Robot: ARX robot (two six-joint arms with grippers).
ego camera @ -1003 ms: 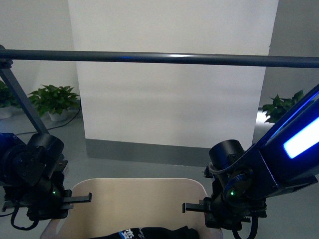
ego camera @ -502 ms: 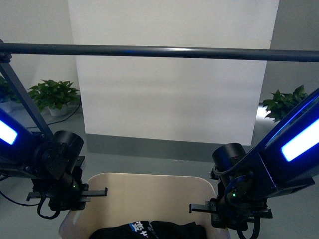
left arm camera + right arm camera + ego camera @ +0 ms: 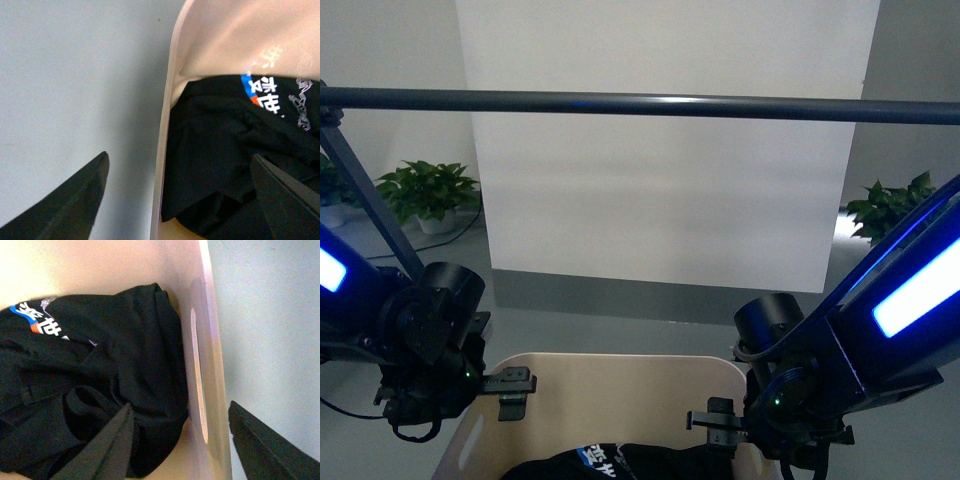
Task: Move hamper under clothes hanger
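Note:
The beige hamper [image 3: 620, 366] stands low in the front view with a black printed garment [image 3: 620, 464] inside. The clothes hanger [image 3: 640, 103] crosses the view as a dark horizontal bar above it, with a slanted leg [image 3: 360, 190] at the left. My left gripper [image 3: 510, 385] is open over the hamper's left rim. In the left wrist view the left gripper [image 3: 180, 156] straddles the rim [image 3: 167, 125], one finger outside and one over the garment [image 3: 220, 150]. My right gripper [image 3: 715, 420] is open too. In the right wrist view the right gripper [image 3: 181, 406] spans the wall with the oval handle [image 3: 198, 375].
A white panel [image 3: 660, 200] stands behind the bar. Potted plants sit on the grey floor at the left [image 3: 430, 195] and at the right [image 3: 890, 210]. Grey floor [image 3: 75, 90] lies beside the hamper's left wall, and the floor [image 3: 270, 330] also borders its right wall.
The left arm rose and came inward to the hamper's left rim, then dipped slightly. The right gripper dropped a little and shifted inward. The bar sits at the same height in view as one second ago.

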